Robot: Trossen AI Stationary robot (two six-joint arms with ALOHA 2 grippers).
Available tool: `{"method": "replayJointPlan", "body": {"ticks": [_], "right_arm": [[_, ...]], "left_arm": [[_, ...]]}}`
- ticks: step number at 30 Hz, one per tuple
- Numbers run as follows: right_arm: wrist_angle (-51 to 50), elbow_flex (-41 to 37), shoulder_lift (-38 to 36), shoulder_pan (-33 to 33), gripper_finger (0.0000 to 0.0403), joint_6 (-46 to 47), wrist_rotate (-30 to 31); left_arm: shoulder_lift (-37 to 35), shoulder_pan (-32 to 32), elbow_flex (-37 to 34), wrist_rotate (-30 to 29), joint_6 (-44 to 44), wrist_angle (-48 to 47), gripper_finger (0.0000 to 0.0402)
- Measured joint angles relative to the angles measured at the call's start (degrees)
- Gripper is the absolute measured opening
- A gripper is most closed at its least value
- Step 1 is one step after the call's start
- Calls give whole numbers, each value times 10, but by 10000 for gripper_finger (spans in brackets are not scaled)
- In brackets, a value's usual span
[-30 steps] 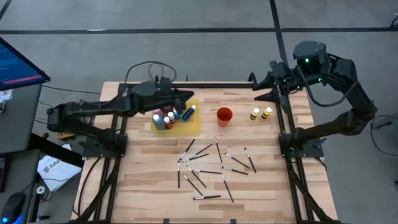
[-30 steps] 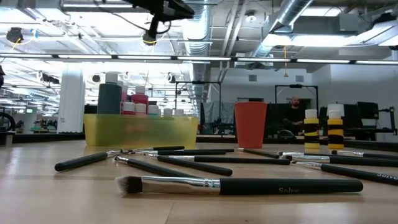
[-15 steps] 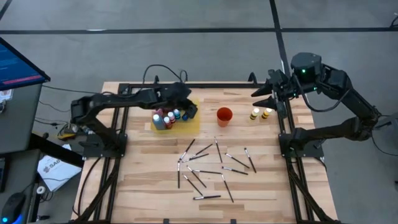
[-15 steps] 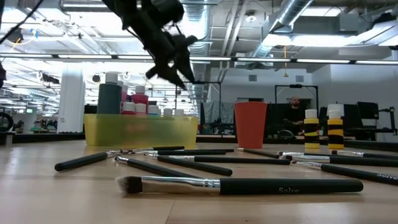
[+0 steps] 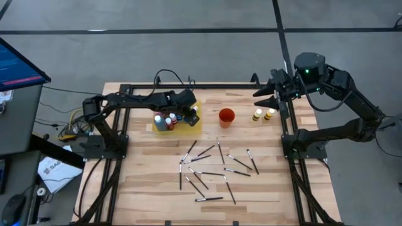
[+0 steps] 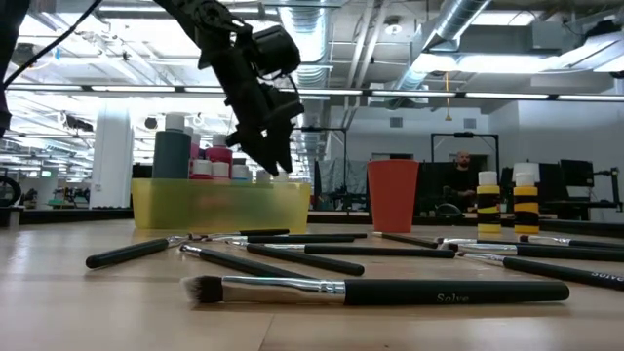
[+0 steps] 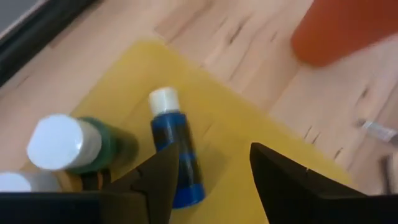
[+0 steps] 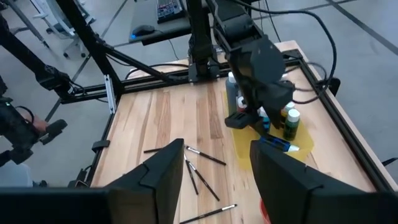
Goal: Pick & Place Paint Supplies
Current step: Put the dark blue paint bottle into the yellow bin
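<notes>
A blue paint bottle [image 7: 177,155] with a pale cap lies on its side at the right end of the yellow tray [image 5: 200,123]. Several more bottles [image 5: 166,119] stand upright in the tray's left part. My left gripper [image 7: 214,186] hangs open just above the lying bottle, tipped downward, with one finger over the bottle's bottom end. It also shows in the high view [image 5: 193,113] and the low view [image 6: 275,161]. Two yellow bottles [image 5: 262,115] stand at the far right. Several brushes [image 5: 210,166] lie scattered on the table's middle. My right gripper [image 5: 262,94] waits open, raised over the far right.
An orange-red cup [image 5: 226,117] stands between the tray and the yellow bottles. Black frame rails [image 5: 286,144] run along the table's left and right sides. A person [image 6: 462,175] shows far back in the room. A brush with a dark handle [image 6: 390,290] lies nearest the low camera.
My left gripper has dropped from high above the tray toward the lying blue bottle, tipping from nearly level to pointing steeply down. The blue bottle has stayed where it lay. My right arm has sunk a little.
</notes>
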Motion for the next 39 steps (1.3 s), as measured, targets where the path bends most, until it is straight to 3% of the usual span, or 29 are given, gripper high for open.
{"method": "replayJointPlan", "body": {"ticks": [5,15,18,23,39], "right_arm": [[11,0,0,-2,178,12,1],[13,0,1,-14,179,26,1],[14,0,1,-14,180,26,1],[15,0,1,-15,182,25,1],[16,0,1,-22,180,25,1]], "left_arm": [[16,0,12,5,57,-17,184],[82,10,77,14,76,-40,200],[99,3,97,-8,77,-68,204],[101,2,97,-31,75,-92,203],[129,5,97,-19,69,-122,204]]}}
